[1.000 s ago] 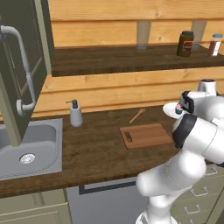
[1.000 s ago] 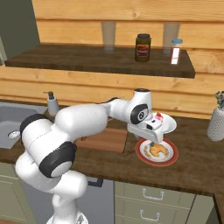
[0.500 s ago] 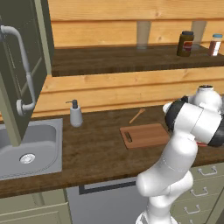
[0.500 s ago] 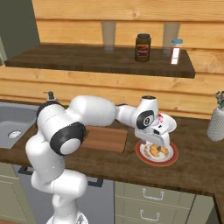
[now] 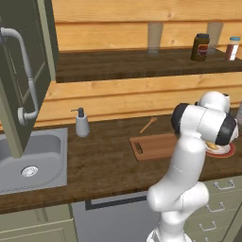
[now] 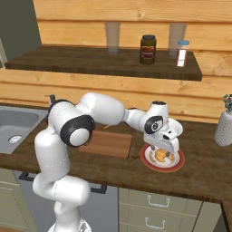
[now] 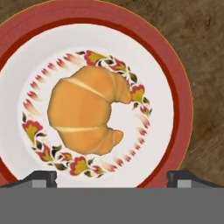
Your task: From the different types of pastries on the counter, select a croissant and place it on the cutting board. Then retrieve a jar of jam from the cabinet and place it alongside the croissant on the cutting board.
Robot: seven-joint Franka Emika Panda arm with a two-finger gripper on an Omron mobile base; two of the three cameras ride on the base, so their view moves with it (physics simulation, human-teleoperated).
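A golden crescent croissant [image 7: 89,109] lies in the middle of a red-rimmed flowered plate [image 7: 177,87] on the dark counter [image 6: 199,176]. My gripper [image 7: 112,179] hangs straight above it, open, its fingertips [image 7: 41,178] spread wider than the pastry and touching nothing. From the right base view the gripper [image 6: 163,148] sits just over the croissant [image 6: 161,157] on the plate [image 6: 177,164]. The reddish-brown cutting board [image 6: 106,144] lies bare to the left of the plate, also cutting board [image 5: 153,145]. The olive cabinet door [image 5: 26,71] stands open at far left. The jar of jam is out of view.
A white plate [image 6: 177,128] sits behind the hand. A dark jar [image 6: 147,49] and a blue-capped shaker [image 6: 182,52] stand on the shelf. A vase [image 6: 224,129] is at the right, with a wooden spoon [image 5: 148,125], soap dispenser [image 5: 82,124] and sink [image 5: 28,160] to the left.
The hand has shifted from over the left edge of the red-rimmed plate to above its middle and come lower over the croissant. The jaws stay open.
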